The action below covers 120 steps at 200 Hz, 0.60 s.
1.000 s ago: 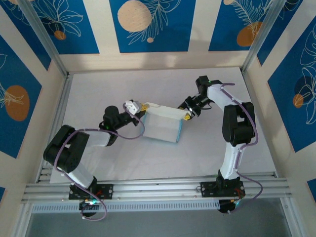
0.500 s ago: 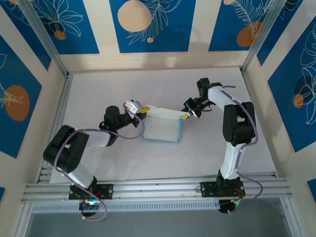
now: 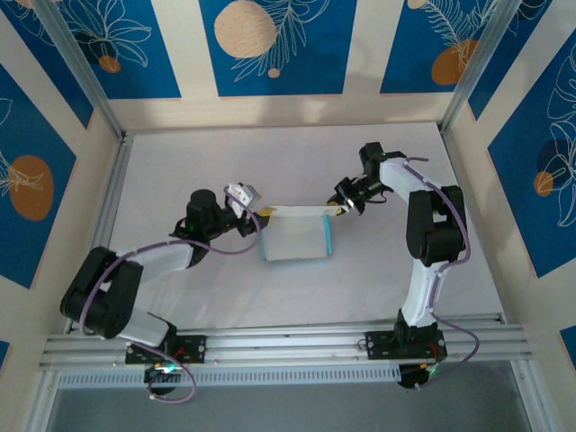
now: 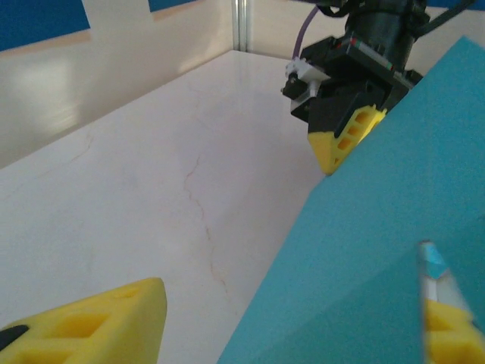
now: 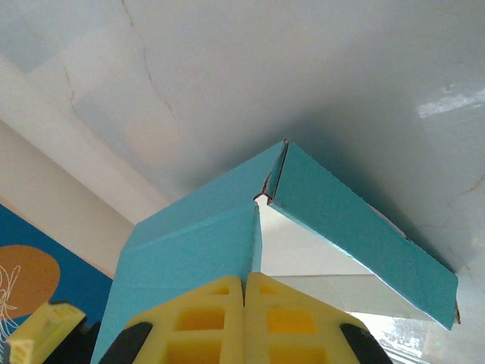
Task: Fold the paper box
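Currently the right pincer (image 3: 337,209) clamps the paper box (image 3: 297,238) edge; the left pincer (image 3: 261,212) is spread wide at its corner.

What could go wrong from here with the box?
1. The right gripper is shut on just the edge of a flap of the box. The card gapes at the corner beside it, so pulling may tear it there.
2. The left gripper is open, so the box may slide or the flap spring back.
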### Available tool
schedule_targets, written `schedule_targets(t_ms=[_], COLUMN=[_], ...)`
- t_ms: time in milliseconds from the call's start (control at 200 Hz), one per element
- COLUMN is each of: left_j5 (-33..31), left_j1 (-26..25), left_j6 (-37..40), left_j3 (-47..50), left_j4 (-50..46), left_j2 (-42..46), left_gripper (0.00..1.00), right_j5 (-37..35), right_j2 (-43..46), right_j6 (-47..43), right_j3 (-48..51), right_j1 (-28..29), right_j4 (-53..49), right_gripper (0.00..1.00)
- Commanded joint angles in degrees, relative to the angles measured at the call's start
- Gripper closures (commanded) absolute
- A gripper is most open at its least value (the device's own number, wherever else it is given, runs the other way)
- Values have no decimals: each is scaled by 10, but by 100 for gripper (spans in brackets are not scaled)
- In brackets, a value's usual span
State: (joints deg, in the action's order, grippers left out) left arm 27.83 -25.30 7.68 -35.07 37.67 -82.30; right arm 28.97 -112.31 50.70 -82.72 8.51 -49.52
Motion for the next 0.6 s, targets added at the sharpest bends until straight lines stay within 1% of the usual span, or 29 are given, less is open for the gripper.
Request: schedule_targets(t_ms=[0,80,165,235,305,340,380,425,445,495,550,595], left_j5=[20,48,81,82,41,6,-48,-118,-134,-112,-103,-92], left_j1=[11,19,25,26,28,28,28,29,31,38,39,39], left_j6=[26,37,38,21,-20,-49,-93,-174,-214,-273,-328,-372], left_j3=[-43,-59,-70,-80,-84,-90,-103,-140,-165,-242,-329,-382], left_j4=[-95,-159,-205,-230,-239,-250,-278,-345,-390,-513,-654,-732], left_j2=[53,88,120,142,163,170,174,166,155,108,38,-8], left_gripper=[38,36,36,37,39,40,42,44,47,51,53,55], right_j5=[11,4,-2,-3,-7,-8,-11,-16,-18,-24,-32,-35], right_j2=[18,20,22,22,22,22,22,23,24,27,29,31], right_j6=[-21,-26,-29,-32,-33,-33,-35,-37,-37,-37,-35,-34], right_j3=[1,-3,-3,-4,-5,-5,-7,-9,-10,-10,-9,-9], right_j1=[-11,-17,-22,-24,-25,-25,-26,-25,-25,-24,-23,-22], right_j4=[-31,-41,-45,-48,-50,-51,-53,-56,-57,-59,-59,-60], right_gripper=[97,97,97,97,97,97,97,97,97,97,97,97])
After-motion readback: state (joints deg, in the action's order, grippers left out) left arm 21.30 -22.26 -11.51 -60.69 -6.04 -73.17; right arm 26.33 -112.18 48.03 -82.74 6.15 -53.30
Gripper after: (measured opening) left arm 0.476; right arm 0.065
